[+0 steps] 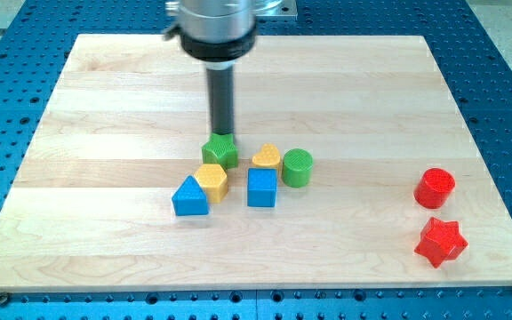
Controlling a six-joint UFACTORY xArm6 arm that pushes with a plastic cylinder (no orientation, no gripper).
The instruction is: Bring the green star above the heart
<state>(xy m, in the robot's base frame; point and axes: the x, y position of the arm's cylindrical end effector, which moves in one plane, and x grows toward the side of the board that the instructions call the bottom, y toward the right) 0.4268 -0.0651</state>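
Camera view shows our tip [223, 133] touching the top edge of the green star [220, 151], which sits just left of the yellow heart [267, 158] on the bench [105, 98]. We judge the push barely begun: next we must get below-left and drive the star up and right. The star has no long axis; its heading is unclear. We carry no jaws.

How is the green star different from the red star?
The green star sits near the board's middle, packed close to other blocks; the red star lies far at the view's right, near the bottom, with only the red cylinder nearby. My tip is right at the green star's top edge; only the red cylinder is near the red star. One is green, the other red. Both are star-shaped blocks lying flat on the wooden board.
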